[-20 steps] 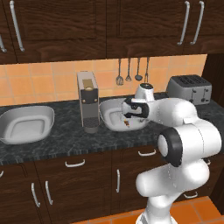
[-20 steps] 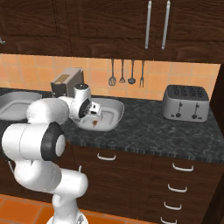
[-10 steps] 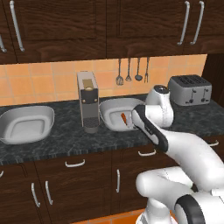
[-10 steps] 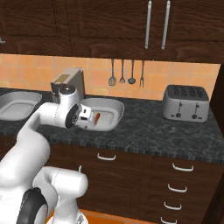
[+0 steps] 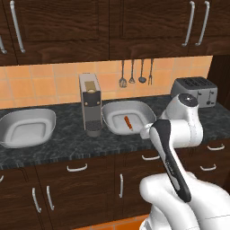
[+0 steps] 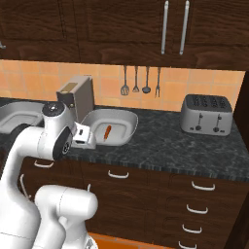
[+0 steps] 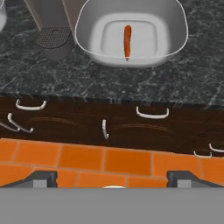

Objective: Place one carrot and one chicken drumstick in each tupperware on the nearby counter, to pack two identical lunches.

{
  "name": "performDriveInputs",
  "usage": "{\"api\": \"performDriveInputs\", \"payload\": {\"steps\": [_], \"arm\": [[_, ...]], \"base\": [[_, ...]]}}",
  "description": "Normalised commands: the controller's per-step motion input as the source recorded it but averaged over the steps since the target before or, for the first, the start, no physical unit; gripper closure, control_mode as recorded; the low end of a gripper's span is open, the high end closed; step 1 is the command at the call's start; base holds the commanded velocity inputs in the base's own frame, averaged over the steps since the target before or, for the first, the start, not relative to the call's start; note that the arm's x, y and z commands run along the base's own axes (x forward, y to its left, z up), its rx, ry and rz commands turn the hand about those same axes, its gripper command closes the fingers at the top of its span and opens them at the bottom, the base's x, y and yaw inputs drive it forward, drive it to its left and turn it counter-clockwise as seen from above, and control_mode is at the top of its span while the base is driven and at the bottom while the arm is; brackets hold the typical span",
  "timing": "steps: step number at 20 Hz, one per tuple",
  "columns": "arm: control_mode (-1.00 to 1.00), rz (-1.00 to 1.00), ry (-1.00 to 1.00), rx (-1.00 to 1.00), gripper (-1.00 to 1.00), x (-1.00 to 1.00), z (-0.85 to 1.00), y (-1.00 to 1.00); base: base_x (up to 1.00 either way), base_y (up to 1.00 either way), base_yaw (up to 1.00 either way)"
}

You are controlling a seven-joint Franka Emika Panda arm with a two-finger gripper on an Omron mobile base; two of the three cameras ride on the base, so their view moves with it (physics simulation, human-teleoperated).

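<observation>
- Tupperware (image 5: 143, 109) at frame centre on the bench (image 5: 67, 139) is seen holding one carrot (image 5: 127, 122), which was deposited within the last second.
- Hand (image 7: 111, 177) has been withdrawn, its fingers set wide apart and empty.
- Second tupperware (image 5: 38, 117), at left, is unfilled; drumsticks are judged outstanding.
- No legible writing is noted.

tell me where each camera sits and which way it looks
Left base view: behind the arm's left, facing the counter; arm at lower right.
Right base view: behind its right, same counter; arm at lower left.
Hand view: on the hand, looking down; open pincer at bottom.
All share the tupperware holding a carrot.
</observation>
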Motion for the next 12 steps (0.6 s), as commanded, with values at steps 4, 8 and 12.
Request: {"api": "performDriveInputs", "payload": {"steps": [4, 8, 12], "arm": [[-1.00, -0.03, 0.01, 0.00, -1.00, -0.59, -0.02, 0.00], [-1.00, 0.00, 0.00, 0.03, -1.00, -0.31, -0.03, 0.05], [-1.00, -0.01, 0.00, 0.00, -1.00, -0.36, 0.00, -0.01]], "base": [[0.00, 0.00, 0.00], [0.00, 0.00, 0.00], [0.00, 0.00, 0.00]]}}
